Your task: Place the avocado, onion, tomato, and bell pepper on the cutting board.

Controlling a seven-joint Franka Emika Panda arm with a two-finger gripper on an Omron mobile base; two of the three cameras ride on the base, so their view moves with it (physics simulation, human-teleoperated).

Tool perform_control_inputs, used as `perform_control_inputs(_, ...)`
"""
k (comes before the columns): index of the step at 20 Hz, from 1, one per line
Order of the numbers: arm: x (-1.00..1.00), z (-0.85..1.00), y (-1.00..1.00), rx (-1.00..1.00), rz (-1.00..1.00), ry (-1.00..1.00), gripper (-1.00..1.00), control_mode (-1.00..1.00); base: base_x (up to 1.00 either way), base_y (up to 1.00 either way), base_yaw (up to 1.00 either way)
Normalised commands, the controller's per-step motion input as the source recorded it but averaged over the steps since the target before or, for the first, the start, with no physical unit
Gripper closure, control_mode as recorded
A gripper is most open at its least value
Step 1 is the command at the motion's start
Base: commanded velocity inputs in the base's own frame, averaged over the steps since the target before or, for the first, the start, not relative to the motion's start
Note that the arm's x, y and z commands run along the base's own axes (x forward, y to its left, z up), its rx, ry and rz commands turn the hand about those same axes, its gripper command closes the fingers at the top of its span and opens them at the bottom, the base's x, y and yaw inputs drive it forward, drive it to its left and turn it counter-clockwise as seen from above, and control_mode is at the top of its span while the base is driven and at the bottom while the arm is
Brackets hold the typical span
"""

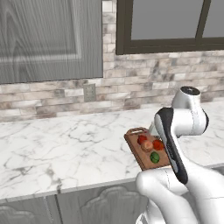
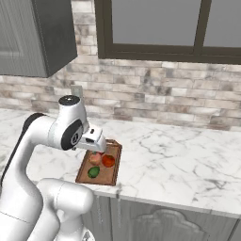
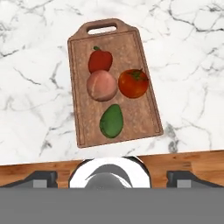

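Note:
The brown wooden cutting board (image 3: 141,117) lies on the marble counter, handle loop at the far end. On it rest the deep red bell pepper (image 3: 99,60), the pale pink onion (image 3: 101,85), the orange-red tomato (image 3: 133,83) and the dark green avocado (image 3: 111,121). Pepper and onion touch; the tomato sits just beside the onion. My gripper (image 3: 112,178) hangs open above the board's near end, nothing between its fingers. In the right base view the gripper (image 2: 95,142) hovers over the board (image 2: 111,176). From the left base view the board (image 1: 132,141) carries the avocado (image 1: 154,157) and tomato (image 1: 158,145).
The white marble counter (image 1: 65,148) runs wide to the left of the board and to its right (image 2: 179,155). A brick wall with an outlet (image 1: 89,92) backs it. A grey cabinet (image 1: 43,39) and a dark-framed window (image 2: 160,28) hang above. The board lies near the counter's front edge.

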Motion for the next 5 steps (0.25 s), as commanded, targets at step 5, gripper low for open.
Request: perform_control_inputs(5,0.01,0.0,0.0,0.0,0.01,0.0,-1.0,-1.0,0.0,0.0,0.0)
